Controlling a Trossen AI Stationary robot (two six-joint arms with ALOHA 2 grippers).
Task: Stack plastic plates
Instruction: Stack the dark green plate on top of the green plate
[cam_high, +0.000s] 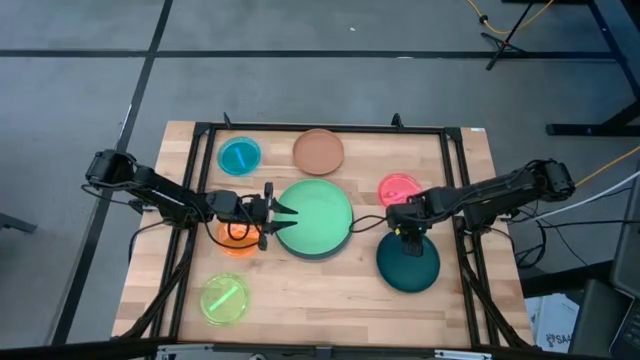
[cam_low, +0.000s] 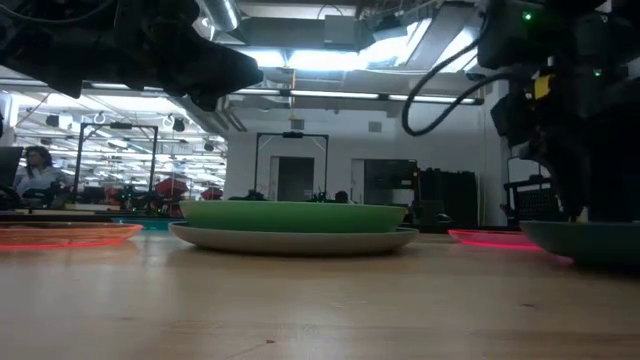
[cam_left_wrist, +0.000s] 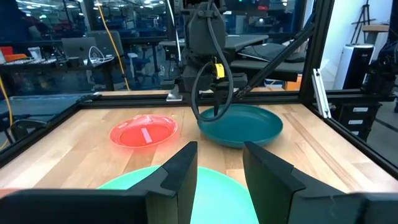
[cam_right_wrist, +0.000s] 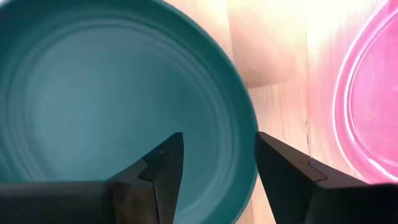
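Pink plate (cam_high: 399, 188) lies just beside the dark teal plate (cam_high: 408, 263)

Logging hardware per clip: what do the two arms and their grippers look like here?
Both arms are dark, jointed and slim, with black cables looping off them. The left gripper and the right gripper each end in two flat, angular black fingers. In the left wrist view, the right arm carries a small yellow tag.

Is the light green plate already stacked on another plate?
Stacked: the low view shows the light green plate resting on a grey plate.
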